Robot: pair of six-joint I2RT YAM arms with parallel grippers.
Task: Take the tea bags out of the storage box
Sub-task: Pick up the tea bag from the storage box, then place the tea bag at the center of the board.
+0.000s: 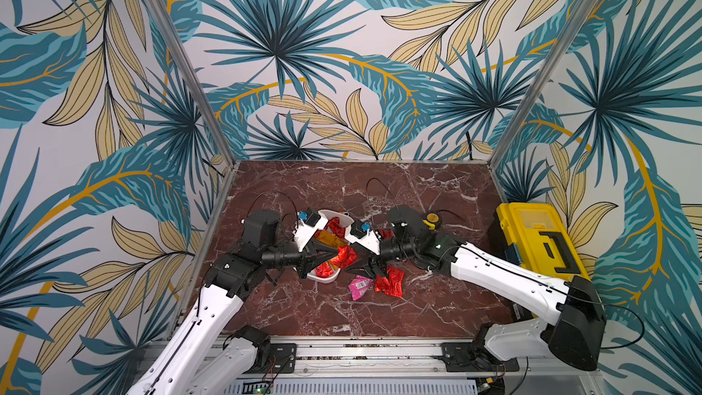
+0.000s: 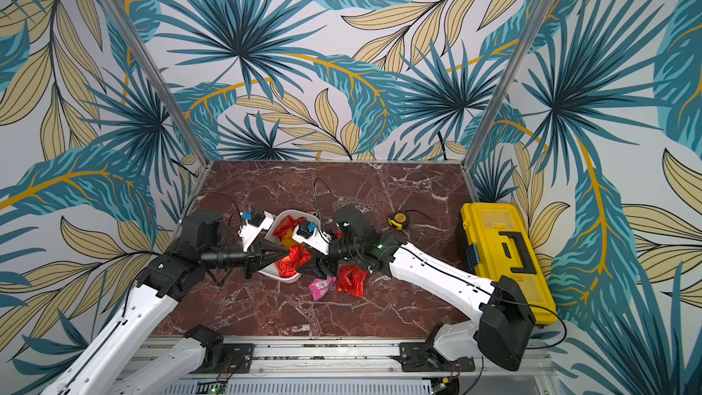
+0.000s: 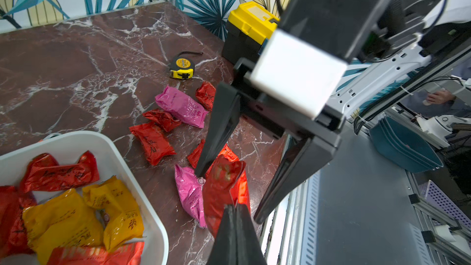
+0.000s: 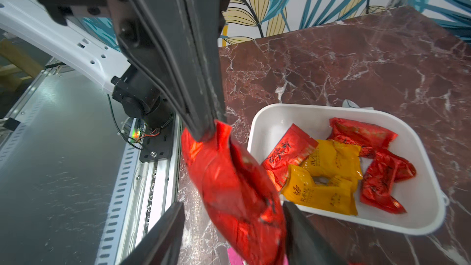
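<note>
Tea bags (image 3: 153,144): shiny foil, mostly red, some orange-yellow, two pink (dark script printed on the red ones).
Storage box (image 4: 275,123): plain white.
Table (image 1: 418,191): dark red-brown marble, white veins.
Toolbox (image 1: 532,237): yellow, black handle.
Tape measure (image 3: 181,68): yellow and black.
Walls (image 1: 342,32): teal and beige leaves on white.

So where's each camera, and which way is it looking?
Both top views: high behind the robot, looking down at the table; left arm and right arm show.
Left wrist: on the left arm, facing the shut left hand, gripping a red tea bag.
Right wrist: on the right arm, facing the open right hand.
Shared by both wrist views: that tea bag, the storage box.
</note>
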